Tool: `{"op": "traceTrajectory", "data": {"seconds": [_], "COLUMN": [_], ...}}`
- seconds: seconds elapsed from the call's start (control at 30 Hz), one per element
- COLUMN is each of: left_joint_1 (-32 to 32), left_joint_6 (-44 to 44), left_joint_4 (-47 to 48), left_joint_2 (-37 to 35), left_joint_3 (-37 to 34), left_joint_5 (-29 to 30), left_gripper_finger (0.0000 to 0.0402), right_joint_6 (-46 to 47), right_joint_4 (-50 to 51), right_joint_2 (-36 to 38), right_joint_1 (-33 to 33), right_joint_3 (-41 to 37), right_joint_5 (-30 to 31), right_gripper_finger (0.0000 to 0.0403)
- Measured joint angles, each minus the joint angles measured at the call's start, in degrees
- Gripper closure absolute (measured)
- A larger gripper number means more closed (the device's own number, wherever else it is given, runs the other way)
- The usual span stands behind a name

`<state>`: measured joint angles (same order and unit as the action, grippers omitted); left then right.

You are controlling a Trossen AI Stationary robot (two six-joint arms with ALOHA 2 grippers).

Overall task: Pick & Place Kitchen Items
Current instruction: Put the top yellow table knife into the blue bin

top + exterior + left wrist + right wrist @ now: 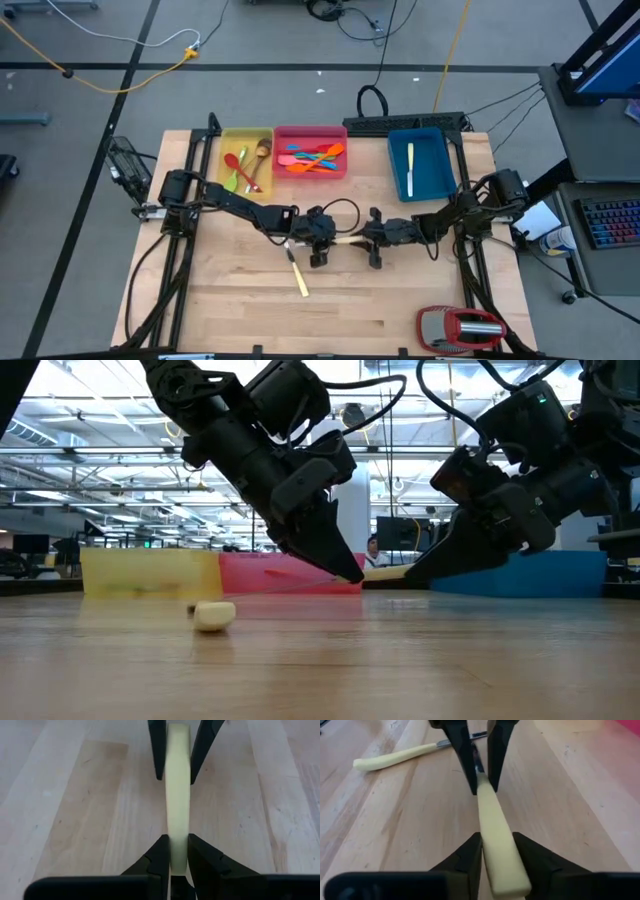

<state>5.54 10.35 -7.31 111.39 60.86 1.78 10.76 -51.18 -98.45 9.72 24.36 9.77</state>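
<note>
Fingers (160, 855) of the left gripper (179, 842) are being pressed onto the cream-handled knife (178, 795), clamped on it near where handle meets blade. The fingers (470, 850) of the right gripper (497, 840) are being set on either side of the same handle, close against it. Whether they are already gripping cannot be told.

The knife is being held just above the bare wood, in front of the blue tray (445, 160) and off toward that tray's left-arm side. It is being kept level, with its long axis running straight from 1 gripper to the other. The blade end is being pointed at the left gripper and the butt at the right gripper. Both grippers are equally close to it, but the right arm is nearer the blue tray, so a handover to that arm is probably under way.

The handle is smooth, pale and gently rounded, likely plastic, and slim enough to twist in a loose pinch. The blade is thin, dark metal. The table top is light wood planks with fine grain.

A 2nd knife (298, 275) of the same kind is lying flat on the wood, farther from the blue tray. A 3rd (410, 165) is already lying inside the tray.
</note>
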Motion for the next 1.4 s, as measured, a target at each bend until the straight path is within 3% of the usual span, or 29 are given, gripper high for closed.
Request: {"op": "traceTrajectory", "data": {"seconds": [0.17,0.83,1.0,1.17,1.4], "left_joint_1": [0.07,0.09,0.09,0.22,0.6], "left_joint_6": [-0.11,0.29,0.54,0.26,3.68], "left_joint_4": [0.05,-0.19,-0.61,-0.52,-2.24], "left_joint_2": [0.0,-0.02,-0.04,-0.04,-0.27], "left_joint_3": [0.0,0.0,0.11,0.11,0.64], "left_joint_5": [-0.23,-0.16,0.41,4.97,7.5], "left_gripper_finger": [0.0339,0.0336,0.0295,0.0243,0.0223], "right_joint_6": [-2.53,-0.73,-0.71,-0.69,-0.35], "right_joint_4": [-0.74,0.22,0.87,1.06,1.74], "right_joint_2": [0.0,0.04,0.04,0.04,1.01], "right_joint_1": [0.0,0.04,0.03,0.03,0.04], "right_joint_3": [0.0,0.0,0.0,0.0,0.0], "right_joint_5": [-2.45,-2.41,-2.3,-2.05,-0.22], "right_gripper_finger": [0.0321,0.0318,0.0317,0.0317,0.0317]}}
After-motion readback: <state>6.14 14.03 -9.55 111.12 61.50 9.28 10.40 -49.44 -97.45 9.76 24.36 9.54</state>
